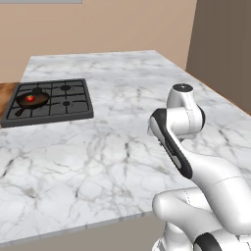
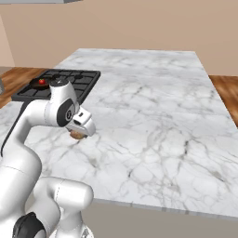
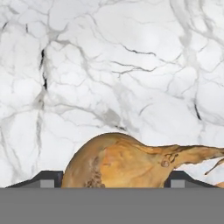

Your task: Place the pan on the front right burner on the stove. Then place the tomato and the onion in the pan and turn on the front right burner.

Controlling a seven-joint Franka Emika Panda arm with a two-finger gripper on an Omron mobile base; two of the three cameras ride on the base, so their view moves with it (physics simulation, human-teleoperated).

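Observation:
The dark pan (image 1: 39,101) sits on a near corner burner of the stove (image 1: 73,105), and the burner under it is hidden. The red tomato (image 1: 30,98) lies inside it, and pan (image 2: 36,84) and tomato (image 2: 42,82) also show far left in the right base view. My gripper (image 3: 113,180) is shut on the tan onion (image 3: 122,162), whose bulb fills the gap between both fingertips and whose stem points right. In the right base view the onion (image 2: 76,135) hangs under the tilted hand (image 2: 79,124), just above the marble counter and well short of the stove (image 2: 86,80).
A wide white marble counter (image 1: 122,147) runs from the stove to the near edge. Wooden flooring (image 2: 225,93) shows beyond its right side. A beige wall (image 1: 108,24) stands behind the counter.

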